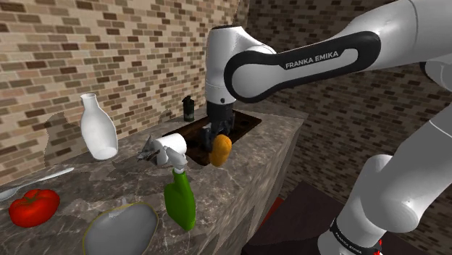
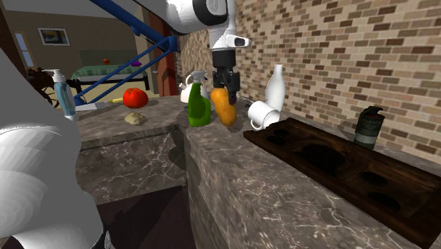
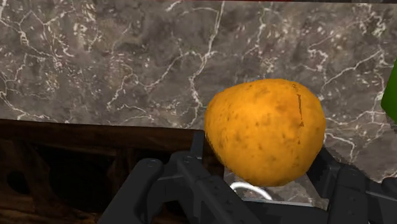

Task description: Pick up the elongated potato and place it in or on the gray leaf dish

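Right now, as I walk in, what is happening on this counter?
The white arm has the potato clasped between its black fingers and holds it up above the marble counter, close to the white mug and the green spray bottle. The leaf dish lies further along the counter, past the bottle. The potato is not yet placed in it.
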